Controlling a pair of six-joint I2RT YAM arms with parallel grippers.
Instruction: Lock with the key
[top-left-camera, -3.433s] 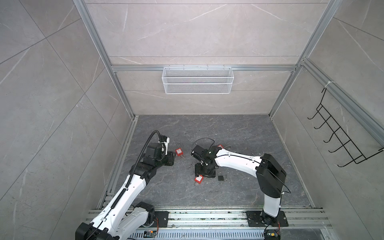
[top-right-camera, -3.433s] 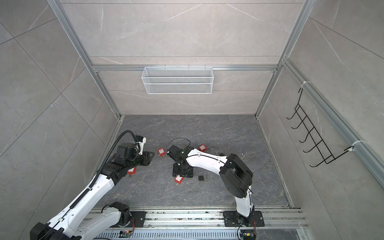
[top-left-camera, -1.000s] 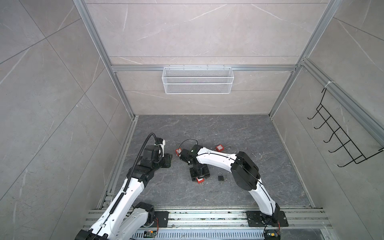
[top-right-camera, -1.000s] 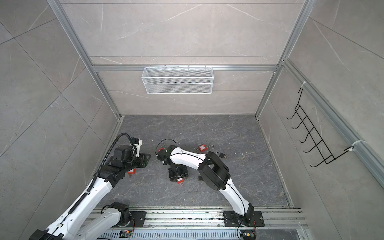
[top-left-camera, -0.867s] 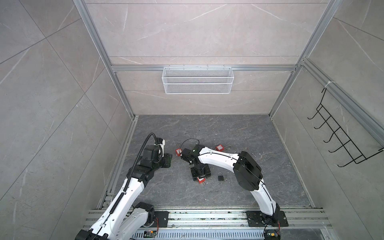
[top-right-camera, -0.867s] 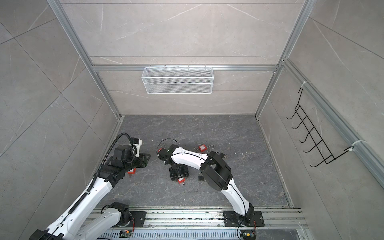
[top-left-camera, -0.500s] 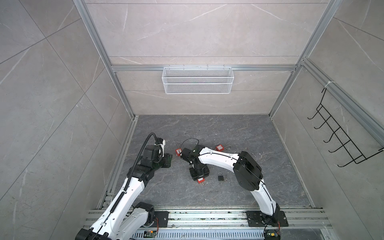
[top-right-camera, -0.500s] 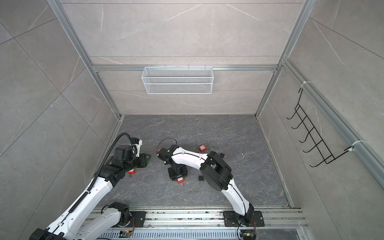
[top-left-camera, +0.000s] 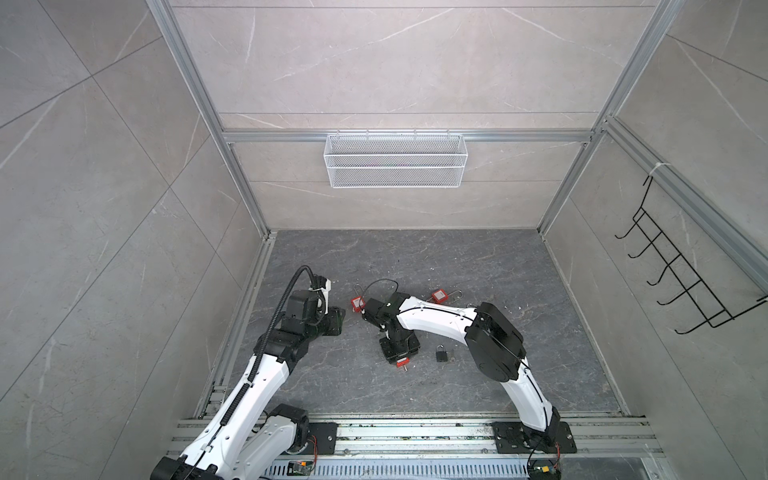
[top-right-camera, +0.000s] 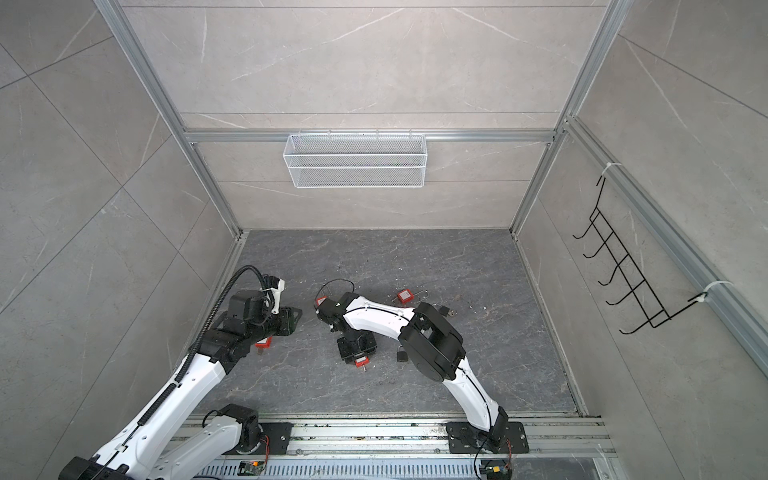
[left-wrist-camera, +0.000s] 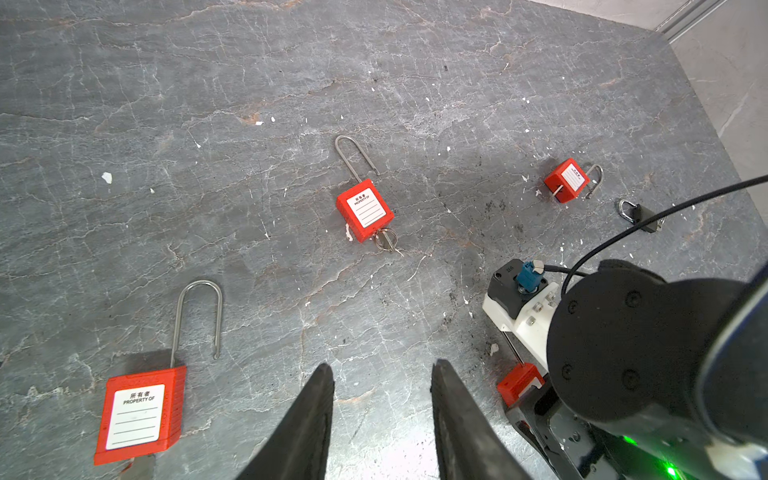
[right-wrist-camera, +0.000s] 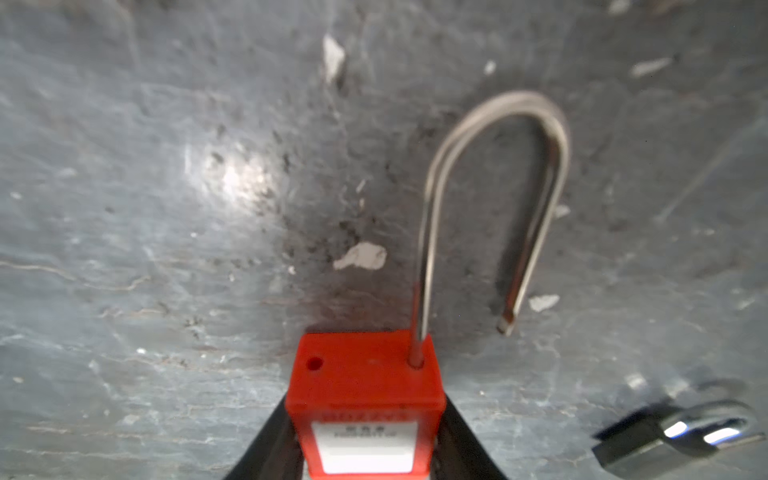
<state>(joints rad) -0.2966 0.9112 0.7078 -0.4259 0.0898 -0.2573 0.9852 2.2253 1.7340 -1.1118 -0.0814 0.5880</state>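
Grey stone bench (left-wrist-camera: 249, 83) | right gripper (right-wrist-camera: 365, 415) clamps red padlock (right-wrist-camera: 365, 370) by its body | shackle (right-wrist-camera: 498, 166) open, beyond the fingertips | lower body cut off, blurred | left gripper (left-wrist-camera: 382, 365) parted, empty, spare red padlock (left-wrist-camera: 137, 415) near it

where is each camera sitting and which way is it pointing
top views: high above the base rail, looking down at the floor; both arms show, left gripper and right gripper.
left wrist: on the left arm, facing across the floor at loose padlocks; its own open jaws and the right arm show.
right wrist: low over the floor, facing the red padlock clamped in its jaws.
shared: all views show that red padlock.
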